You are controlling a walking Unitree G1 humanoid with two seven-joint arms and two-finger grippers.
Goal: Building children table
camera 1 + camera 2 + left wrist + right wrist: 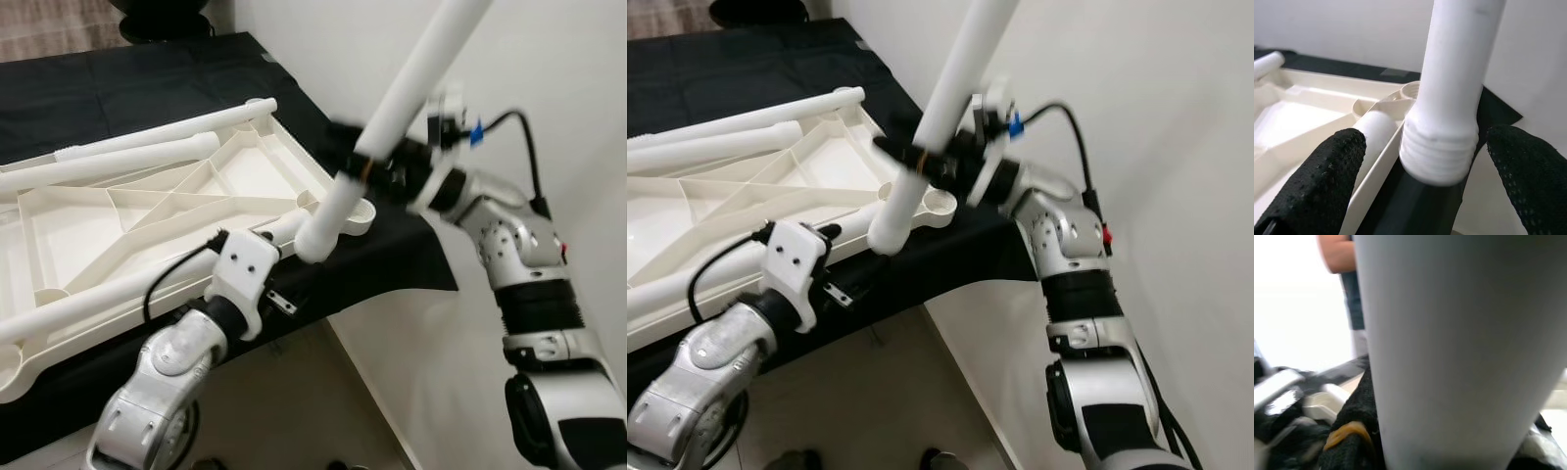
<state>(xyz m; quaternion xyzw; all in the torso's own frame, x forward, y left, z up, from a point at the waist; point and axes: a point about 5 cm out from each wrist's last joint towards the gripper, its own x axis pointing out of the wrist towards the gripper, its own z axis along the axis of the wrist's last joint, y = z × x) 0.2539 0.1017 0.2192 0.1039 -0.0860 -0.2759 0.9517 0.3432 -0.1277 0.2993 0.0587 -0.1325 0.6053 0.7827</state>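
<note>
The white table top (pixel 69 230) lies upside down on a black-covered surface. My right gripper (pixel 921 162) is shut on a white table leg (pixel 407 93) and holds it tilted. The leg's threaded end (pixel 1437 152) hangs just off the table top's near right corner, beside the round corner socket (pixel 361 211). My left gripper (pixel 1427 147) is open, and its fingers (pixel 1327 171) stand on either side of the threaded end without touching it. A second leg (pixel 88 299) lies along the near rim. Two more legs (pixel 147 147) lie along the far rim.
The black cloth (pixel 147 69) covers the surface and hangs over its right corner. A white wall (pixel 549 59) stands close on the right, with pale floor (pixel 294 411) below. A person (pixel 1349 279) in a dark shirt stands beyond the leg in the right wrist view.
</note>
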